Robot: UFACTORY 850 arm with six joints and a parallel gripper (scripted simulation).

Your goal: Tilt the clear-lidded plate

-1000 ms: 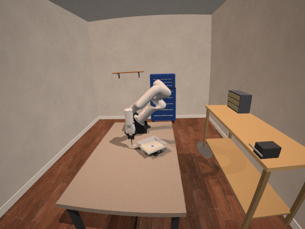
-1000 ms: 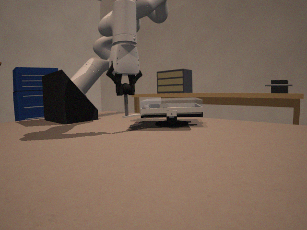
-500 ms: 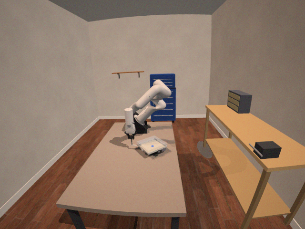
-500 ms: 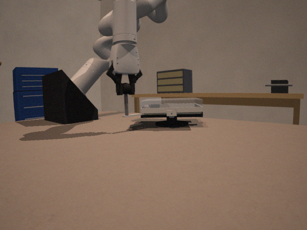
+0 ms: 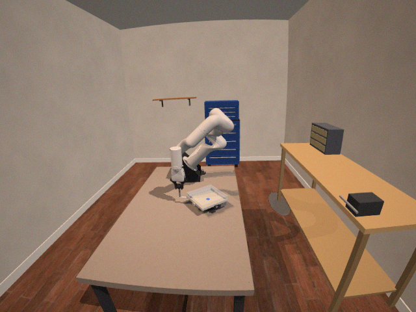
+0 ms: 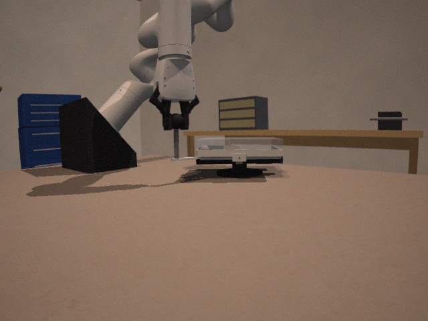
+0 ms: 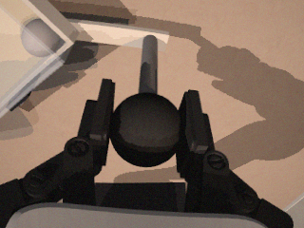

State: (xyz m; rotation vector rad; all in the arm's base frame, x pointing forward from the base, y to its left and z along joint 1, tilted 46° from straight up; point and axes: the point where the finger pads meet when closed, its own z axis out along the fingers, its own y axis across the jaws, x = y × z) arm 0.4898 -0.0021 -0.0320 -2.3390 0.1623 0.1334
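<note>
A white plate with a clear lid (image 5: 207,197) stands on a black pivot base (image 6: 239,171) on the table. A blue printed spot (image 5: 208,198) lies near the plate's middle. The steel ball (image 7: 40,37) rests in a corner of the plate, by the side with the handle. A grey upright handle stem (image 6: 176,143) with a black ball knob (image 7: 146,129) rises from a tab at the plate's edge. My gripper (image 6: 176,119) points straight down and is shut on the knob, also seen in the wrist view (image 7: 146,128). The plate looks about level in the side view (image 6: 239,149).
The black robot base block (image 6: 91,136) stands behind left of the plate. A wooden bench (image 5: 342,181) with a small drawer unit (image 5: 326,137) and a black box (image 5: 364,203) stands to the right. A blue cabinet (image 5: 222,132) stands at the back wall.
</note>
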